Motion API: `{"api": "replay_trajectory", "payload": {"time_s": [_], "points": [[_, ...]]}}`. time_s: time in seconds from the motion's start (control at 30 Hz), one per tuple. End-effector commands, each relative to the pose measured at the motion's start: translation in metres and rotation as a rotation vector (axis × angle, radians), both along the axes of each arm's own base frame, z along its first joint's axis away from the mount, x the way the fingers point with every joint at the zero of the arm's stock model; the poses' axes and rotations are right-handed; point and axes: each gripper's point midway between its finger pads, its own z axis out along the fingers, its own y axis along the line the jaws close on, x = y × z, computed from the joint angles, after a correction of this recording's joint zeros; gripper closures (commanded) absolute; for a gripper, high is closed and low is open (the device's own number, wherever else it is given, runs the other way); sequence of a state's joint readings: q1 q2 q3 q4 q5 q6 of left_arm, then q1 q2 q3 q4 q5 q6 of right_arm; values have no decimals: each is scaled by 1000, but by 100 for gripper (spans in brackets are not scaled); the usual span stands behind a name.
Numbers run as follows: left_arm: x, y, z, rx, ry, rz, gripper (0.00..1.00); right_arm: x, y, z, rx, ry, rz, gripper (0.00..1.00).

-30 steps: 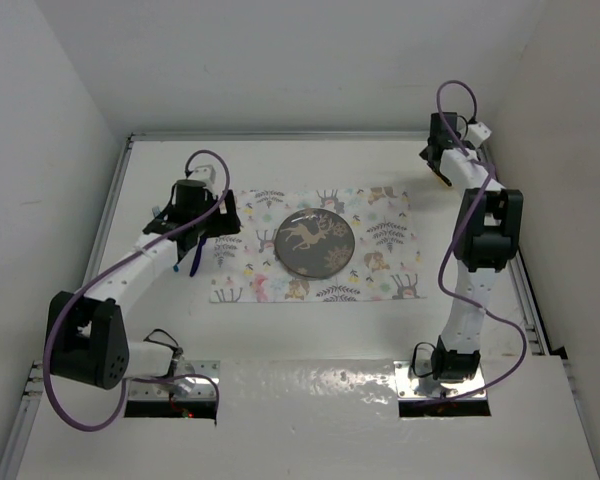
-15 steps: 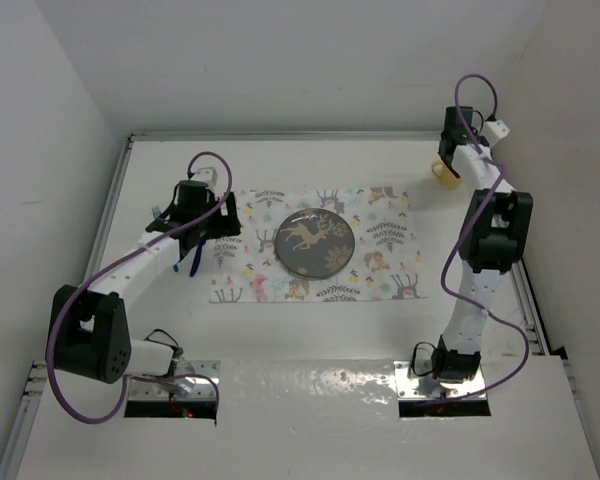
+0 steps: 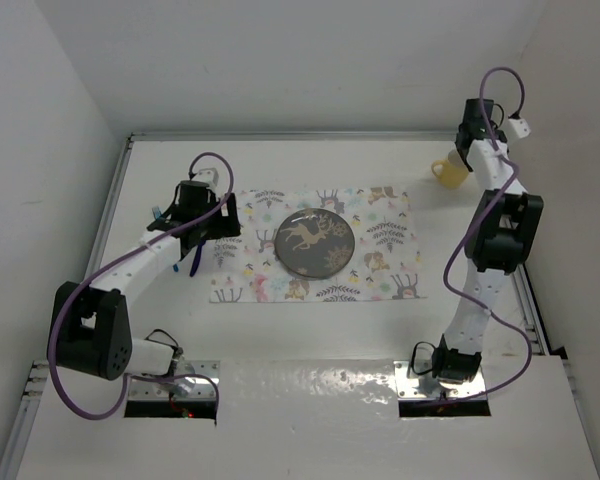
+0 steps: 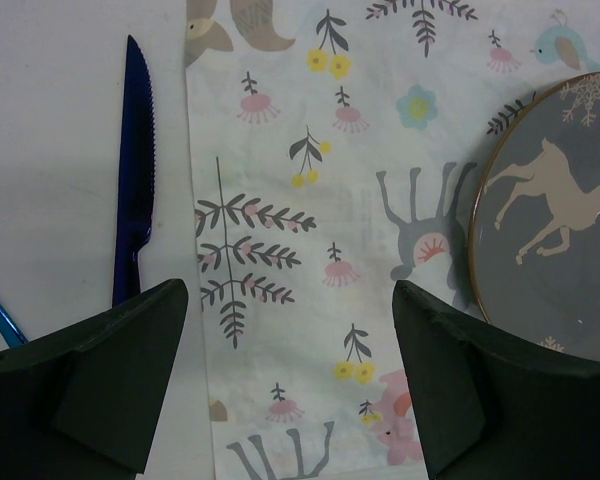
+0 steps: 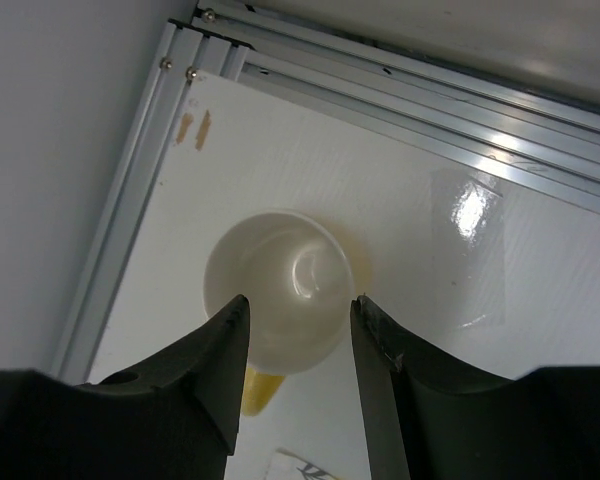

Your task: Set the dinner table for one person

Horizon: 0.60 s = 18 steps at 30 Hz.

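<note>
Change: the right claw (image 5: 300, 300) has swung farther toward the far-right corner, uncovering the cup (image 3: 448, 172).
Count: one cup, one plate (image 3: 314, 242), one mat (image 3: 380, 235), one knife (image 4: 135, 170).
Position: the surface (image 3: 310, 165) lies beneath both claws.
Grip: right claw parted above the cup; left claw (image 4: 290, 292) wide over the mat's left edge.

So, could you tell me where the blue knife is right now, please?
In the left wrist view the blue serrated knife lies on the dinner table, just off the left edge of the deer-print mat, parallel to it.
</note>
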<state>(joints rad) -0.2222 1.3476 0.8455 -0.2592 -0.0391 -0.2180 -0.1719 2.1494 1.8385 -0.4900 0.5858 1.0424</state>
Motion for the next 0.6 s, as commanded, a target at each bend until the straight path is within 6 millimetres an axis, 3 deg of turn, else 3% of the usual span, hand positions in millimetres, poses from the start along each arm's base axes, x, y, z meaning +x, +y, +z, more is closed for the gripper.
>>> {"api": "replay_trajectory", "payload": {"time_s": [0.0,0.4,0.57], "points": [[15,-3,19,-1,-64,-4,18,12,-6,5,37,-44,-25,55],[14,0,17,13,-58,2,18,8,-6,-26,79,12,-31,55],[15,0,16,16,-55,0,18,11,-5,-39,100,20,-18,60]]}}
